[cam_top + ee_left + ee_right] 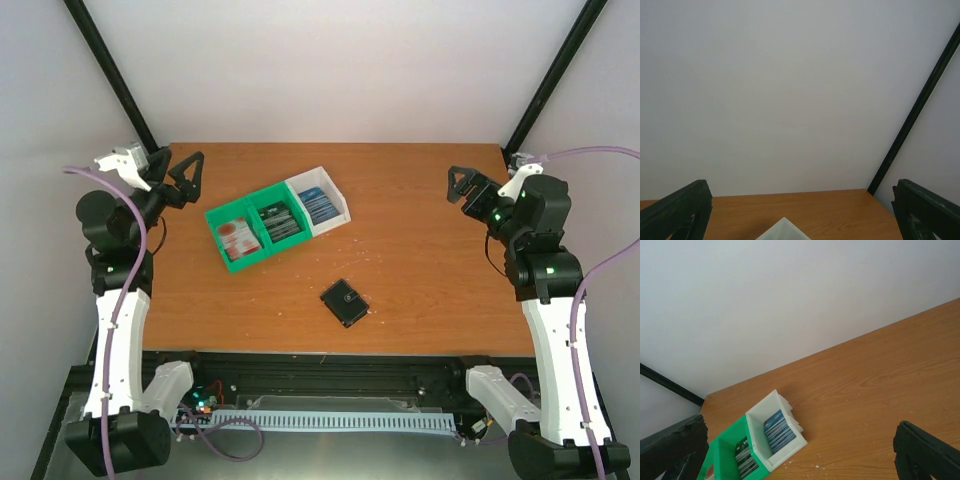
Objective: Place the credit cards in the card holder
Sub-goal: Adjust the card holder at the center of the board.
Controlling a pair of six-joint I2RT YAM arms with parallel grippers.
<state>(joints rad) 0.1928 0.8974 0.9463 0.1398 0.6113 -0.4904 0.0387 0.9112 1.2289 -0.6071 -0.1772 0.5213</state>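
The left fingers (pixel 677 210) are spread wide and hold nothing, raised over the far left corner of the worktop (pixel 420 260), clear of everything on it. To their right the bin (pixel 250 262) holds the cards (pixel 318 205) sorted by colour: reddish in the left green cell, dark in the middle, blue in the white end. Nearer the front lies the holder (pixel 345 302), flat, apart from the bin and apparently folded shut, though it shows too small to be sure. The right fingers (pixel 927 455), likewise spread and empty, hang at the far right edge, aimed toward the bin.
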